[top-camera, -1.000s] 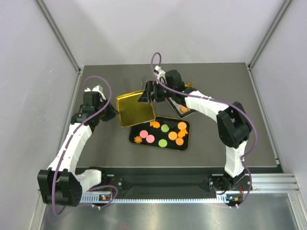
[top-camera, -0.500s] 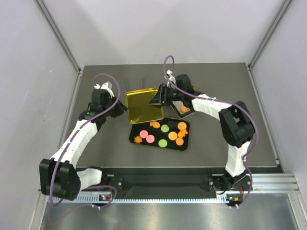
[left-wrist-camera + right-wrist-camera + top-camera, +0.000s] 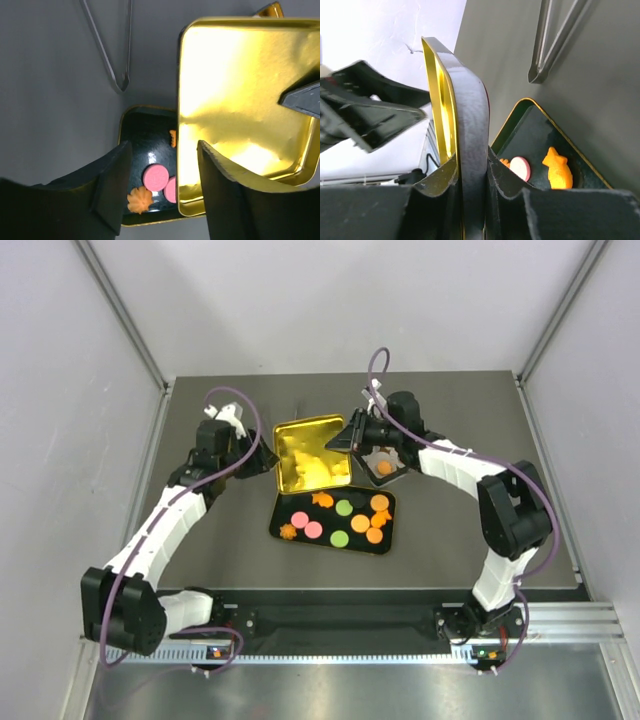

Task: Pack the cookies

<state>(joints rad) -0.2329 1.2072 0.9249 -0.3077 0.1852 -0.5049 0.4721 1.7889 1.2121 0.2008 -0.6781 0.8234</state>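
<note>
Flat little cookies, round pink, green and orange ones plus bumpy orange ones, lie in a black tin with a gold rim. The right gripper pinches the edge of the shiny gold lid. The left gripper has its fingers apart.

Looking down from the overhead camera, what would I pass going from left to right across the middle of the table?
First the white-and-black left robot arm → shiny gold rectangular tin lid → small dark-rimmed rectangular tray holding an orange cookie.
</note>
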